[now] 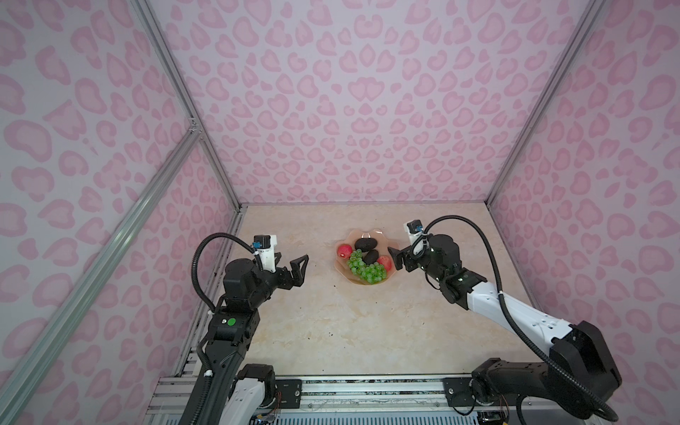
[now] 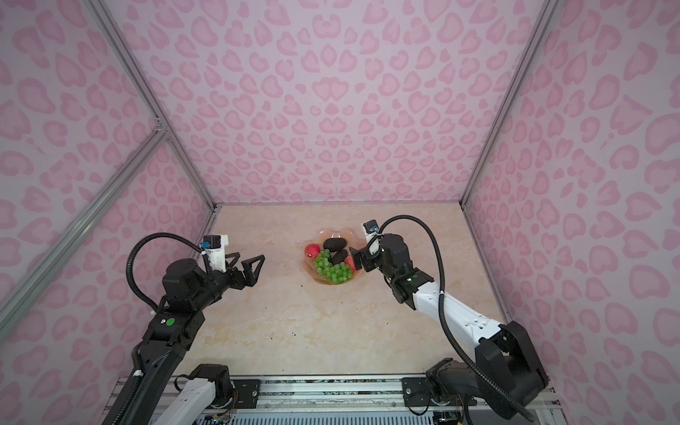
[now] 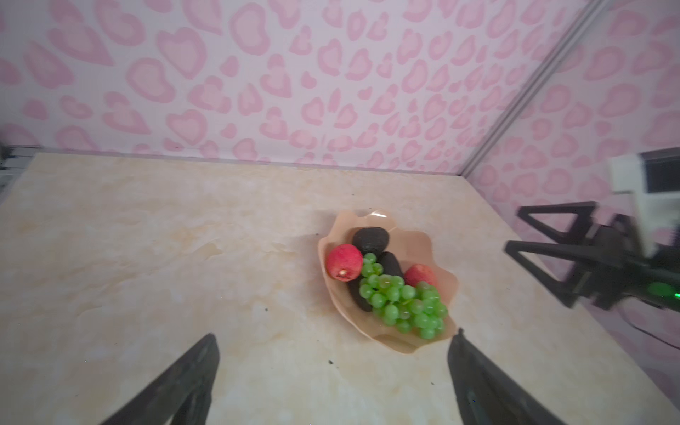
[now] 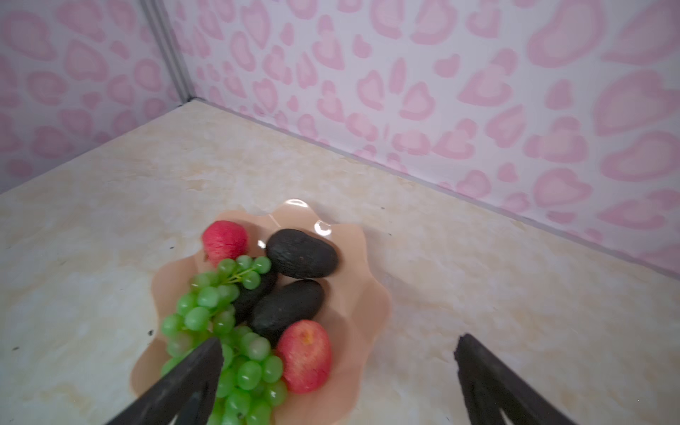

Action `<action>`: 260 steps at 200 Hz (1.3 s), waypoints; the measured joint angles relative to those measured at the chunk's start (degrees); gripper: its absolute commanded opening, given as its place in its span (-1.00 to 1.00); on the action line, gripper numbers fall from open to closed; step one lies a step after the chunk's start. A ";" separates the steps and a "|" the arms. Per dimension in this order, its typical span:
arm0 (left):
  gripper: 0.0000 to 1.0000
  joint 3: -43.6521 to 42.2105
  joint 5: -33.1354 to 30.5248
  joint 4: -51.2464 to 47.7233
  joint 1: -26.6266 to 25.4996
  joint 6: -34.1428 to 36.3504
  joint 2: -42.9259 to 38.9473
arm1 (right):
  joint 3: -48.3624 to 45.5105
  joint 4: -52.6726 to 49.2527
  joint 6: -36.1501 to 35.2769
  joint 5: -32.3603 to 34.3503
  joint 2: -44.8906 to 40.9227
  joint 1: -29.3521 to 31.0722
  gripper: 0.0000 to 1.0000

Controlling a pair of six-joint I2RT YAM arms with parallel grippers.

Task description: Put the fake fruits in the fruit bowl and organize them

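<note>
The peach-pink fruit bowl (image 1: 362,233) (image 2: 333,233) stands at the back middle of the table in both top views. In it lie two red apples (image 1: 344,251) (image 1: 385,262), dark avocados (image 1: 365,243) (image 1: 371,256) and a bunch of green grapes (image 1: 368,271). A third avocado (image 4: 254,294) (image 3: 358,300) shows partly under the grapes. My right gripper (image 1: 394,257) (image 4: 338,340) hovers open at the bowl's right rim (image 4: 371,294), beside the near apple (image 4: 305,355), holding nothing. My left gripper (image 1: 292,263) (image 3: 335,335) is open and empty, well left of the bowl (image 3: 408,347).
The beige marble table (image 1: 331,323) carries small dark specks. Pink patterned walls close in the back and both sides. A metal rail (image 1: 368,390) with both arm bases runs along the front edge.
</note>
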 measured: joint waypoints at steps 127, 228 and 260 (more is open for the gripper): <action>0.95 -15.21 -25.29 45.44 5.84 4.90 34.53 | -25.14 35.26 -0.13 19.93 2.05 -20.76 0.98; 0.95 -13.86 -26.18 51.19 5.92 5.40 40.79 | -34.80 52.57 -0.09 10.54 12.90 -23.78 0.98; 0.95 -10.05 -26.12 47.76 5.88 5.92 42.16 | -33.20 57.92 -1.01 8.68 17.07 -23.37 0.98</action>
